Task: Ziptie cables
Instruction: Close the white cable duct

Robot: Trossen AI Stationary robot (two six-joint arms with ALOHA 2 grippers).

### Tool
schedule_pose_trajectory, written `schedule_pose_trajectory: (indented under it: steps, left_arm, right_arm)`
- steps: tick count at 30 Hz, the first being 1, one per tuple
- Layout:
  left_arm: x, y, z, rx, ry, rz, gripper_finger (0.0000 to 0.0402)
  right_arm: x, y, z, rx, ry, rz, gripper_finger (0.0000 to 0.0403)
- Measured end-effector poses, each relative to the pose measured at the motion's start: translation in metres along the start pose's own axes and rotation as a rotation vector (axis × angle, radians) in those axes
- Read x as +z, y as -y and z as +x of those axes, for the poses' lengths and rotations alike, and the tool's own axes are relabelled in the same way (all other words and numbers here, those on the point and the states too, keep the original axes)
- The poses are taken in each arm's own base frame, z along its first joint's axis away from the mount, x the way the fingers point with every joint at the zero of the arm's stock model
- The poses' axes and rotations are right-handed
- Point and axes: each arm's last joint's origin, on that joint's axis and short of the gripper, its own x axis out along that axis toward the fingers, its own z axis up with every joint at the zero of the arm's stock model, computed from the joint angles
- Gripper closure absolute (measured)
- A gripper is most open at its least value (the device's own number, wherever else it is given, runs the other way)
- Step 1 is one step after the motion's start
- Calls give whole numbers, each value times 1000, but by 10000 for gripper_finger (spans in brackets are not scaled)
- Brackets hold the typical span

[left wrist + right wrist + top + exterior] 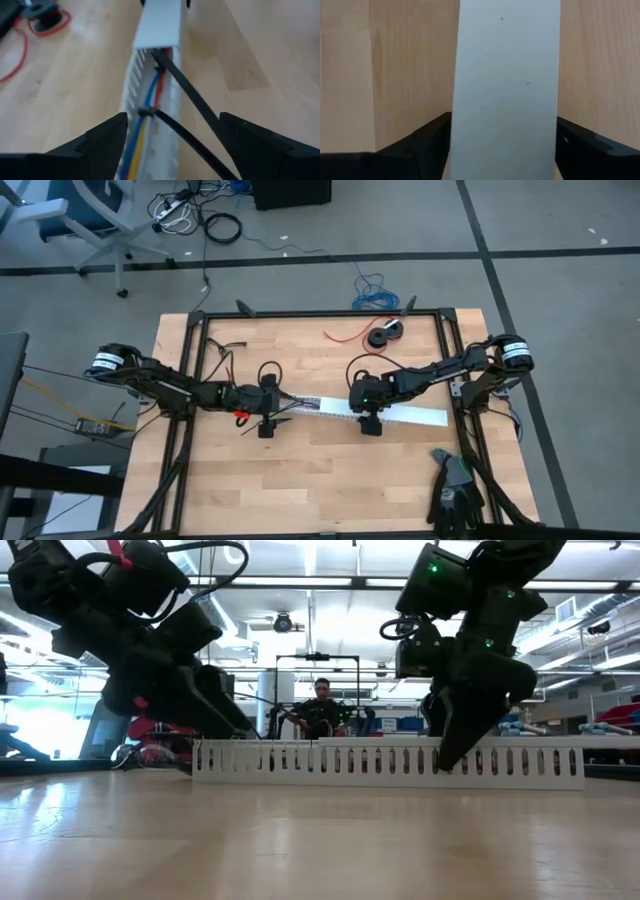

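Cables (146,107) already tied in duct (159,25); left hand (172,142) open, right hand (505,145) gripping covered duct by its sides; lift clear without snagging zip-tie tails (192,95).

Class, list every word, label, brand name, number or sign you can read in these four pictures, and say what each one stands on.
None can be read.
White labels on both arms' outer joints, left and right: too small to read.
Slotted white cable duct, its plain cover, and the wooden table: no print visible.
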Motion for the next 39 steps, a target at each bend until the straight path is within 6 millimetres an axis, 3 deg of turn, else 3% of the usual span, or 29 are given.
schedule_pose_trajectory:
  steps: [6, 21, 33, 39]
  left_arm:
    - [-3, -4, 0, 37, -25, 20, 76]
    - [1, -16, 2, 92, 11, 41, 76]
    - [-3, -21, 3, 78, -48, 31, 76]
    - [19, -27, 8, 72, -123, 101, 76]
  right_arm:
    - [2, 0, 0, 1, 18, -1, 90]
    - [6, 0, 0, -8, 66, -17, 91]
    - [29, -1, -5, -32, 304, -35, 92]
    - [28, -1, -4, -33, 300, -34, 94]
